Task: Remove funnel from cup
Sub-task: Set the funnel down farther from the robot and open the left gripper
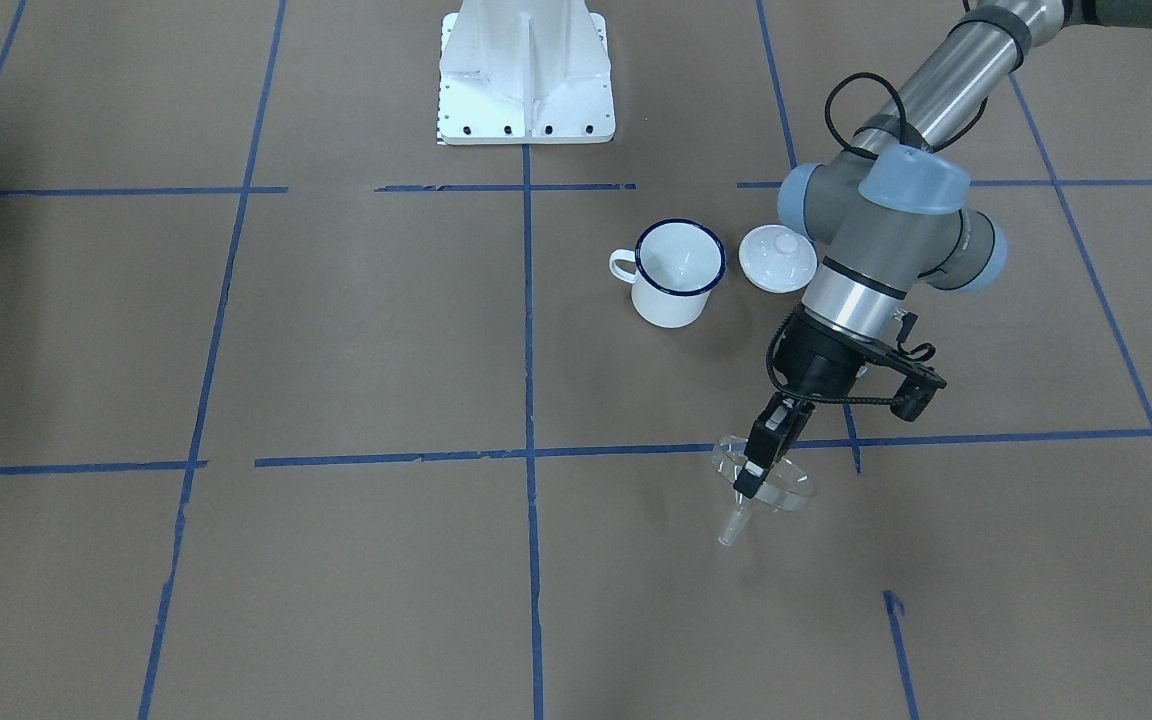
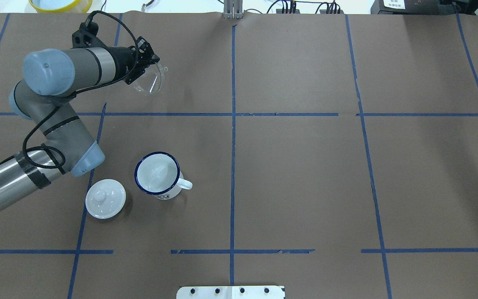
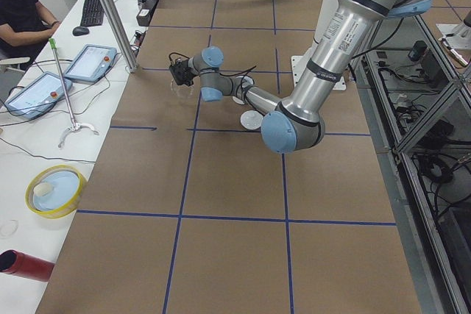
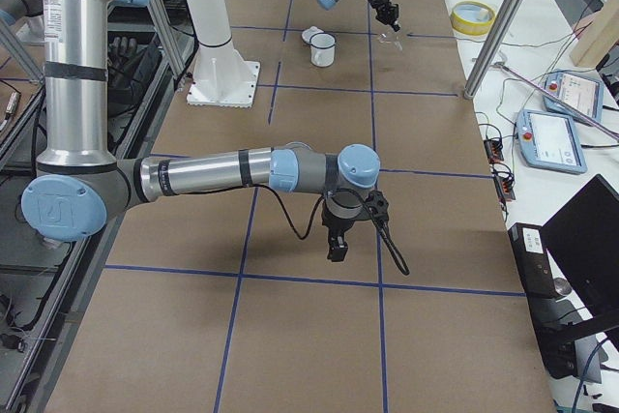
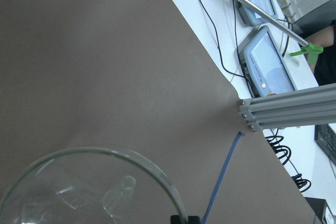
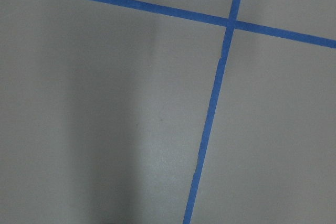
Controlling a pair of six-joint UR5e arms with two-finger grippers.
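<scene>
The clear funnel (image 1: 768, 482) hangs tilted in my left gripper (image 1: 751, 478), which is shut on its rim a little above the table, spout pointing away from the wrist. It also shows in the overhead view (image 2: 151, 82) and fills the lower left of the left wrist view (image 5: 94, 187). The white cup (image 1: 678, 272) with the dark blue rim stands upright and empty on the table, well apart from the funnel; it also shows in the overhead view (image 2: 157, 174). My right gripper (image 4: 336, 249) hovers low over the table far from both; I cannot tell whether it is open.
A round white lid (image 1: 778, 258) with a knob lies beside the cup, under the left arm's elbow. The white robot base (image 1: 526, 75) stands at the table's robot side. Blue tape lines grid the brown table. An aluminium post (image 5: 283, 109) stands at the far edge.
</scene>
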